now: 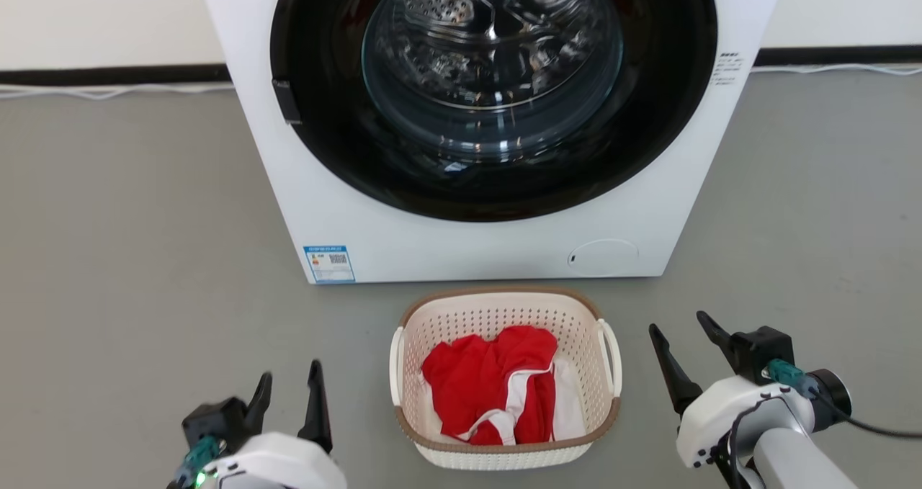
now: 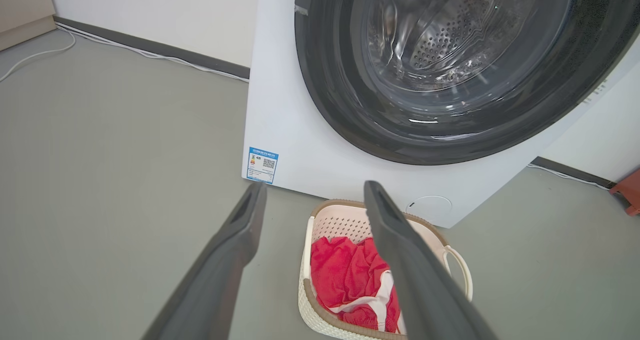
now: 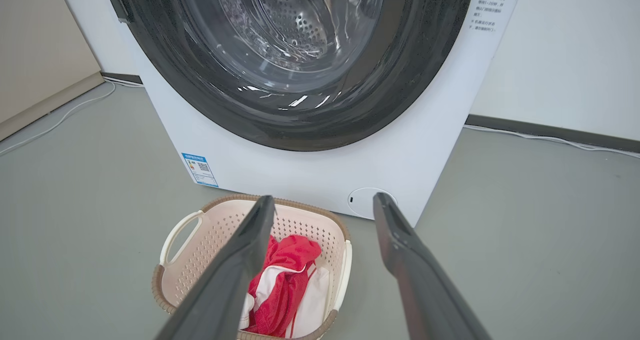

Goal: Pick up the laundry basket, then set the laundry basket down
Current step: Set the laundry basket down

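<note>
The laundry basket (image 1: 497,315), with red and white cloth (image 1: 490,381) in it, is seen on the floor (image 1: 130,258) just before the washing machine (image 1: 468,248). The left gripper (image 1: 290,374) and right gripper (image 1: 677,323) are held spread on either side, clear of it.

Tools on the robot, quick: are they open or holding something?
Left tool: open, holding nothing.
Right tool: open, holding nothing.

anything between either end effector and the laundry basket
Nothing visible does. The left end effector and right end effector sit open either side of the laundry basket, with bare floor between each and the basket's nearer side. The washing machine stands behind the basket.
</note>
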Robot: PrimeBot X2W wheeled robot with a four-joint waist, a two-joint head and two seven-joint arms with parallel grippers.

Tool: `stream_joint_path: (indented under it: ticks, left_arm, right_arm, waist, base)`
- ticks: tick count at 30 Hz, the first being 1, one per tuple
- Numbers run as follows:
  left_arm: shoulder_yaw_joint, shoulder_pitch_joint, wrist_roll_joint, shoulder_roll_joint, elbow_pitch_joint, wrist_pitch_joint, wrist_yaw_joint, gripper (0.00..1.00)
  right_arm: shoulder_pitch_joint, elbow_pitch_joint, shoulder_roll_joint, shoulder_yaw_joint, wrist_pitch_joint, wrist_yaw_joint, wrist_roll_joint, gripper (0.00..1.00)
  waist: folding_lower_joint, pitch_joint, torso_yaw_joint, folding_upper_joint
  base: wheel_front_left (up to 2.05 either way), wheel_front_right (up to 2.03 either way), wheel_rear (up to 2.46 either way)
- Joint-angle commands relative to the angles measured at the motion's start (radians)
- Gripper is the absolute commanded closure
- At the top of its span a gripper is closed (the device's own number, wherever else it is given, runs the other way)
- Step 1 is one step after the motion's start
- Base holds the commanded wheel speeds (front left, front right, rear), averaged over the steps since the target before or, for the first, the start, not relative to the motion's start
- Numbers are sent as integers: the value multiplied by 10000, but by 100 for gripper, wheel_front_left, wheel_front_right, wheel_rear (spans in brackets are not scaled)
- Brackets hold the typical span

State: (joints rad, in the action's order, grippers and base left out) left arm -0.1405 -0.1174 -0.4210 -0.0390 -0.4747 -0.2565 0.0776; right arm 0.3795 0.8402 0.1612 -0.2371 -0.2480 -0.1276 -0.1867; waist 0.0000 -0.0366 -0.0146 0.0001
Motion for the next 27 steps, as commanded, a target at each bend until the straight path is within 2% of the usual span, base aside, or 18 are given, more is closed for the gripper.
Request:
stream_joint_path:
  ticks: [1, 4, 13, 21, 27]
  left_arm:
    - [386, -35, 87, -112, 277, -53, -27, 0]
    - [645, 373, 156, -112, 312, -53, -19, 0]
    - [1082, 877, 378, -112, 470, -53, -90, 0]
    - [1422, 1174, 444, -112, 614, -53, -150, 0]
    - [1500, 1366, 412, -112, 654, -53, -176, 0]
  right_arm:
    - [-181, -539, -45, 43, -137, -31, 256, 0]
    - [-869, -1640, -279, 639, -137, -31, 818, 0]
    - [-2331, -3960, -649, 1615, -137, -31, 1275, 0]
    - [-3210, -5356, -782, 2145, -137, -31, 1631, 0]
    - [-3820, -5880, -823, 2458, -137, -31, 1829, 0]
  waist:
    - [0, 124, 81, -1]
    - [0, 386, 242, -1]
    - [0, 591, 489, -1]
    - [0, 727, 592, -1]
    - [0, 826, 619, -1]
  base:
    - [0, 0, 0]
    - [0, 0, 0]
    - [0, 0, 0]
    - [0, 0, 0]
    - [0, 0, 0]
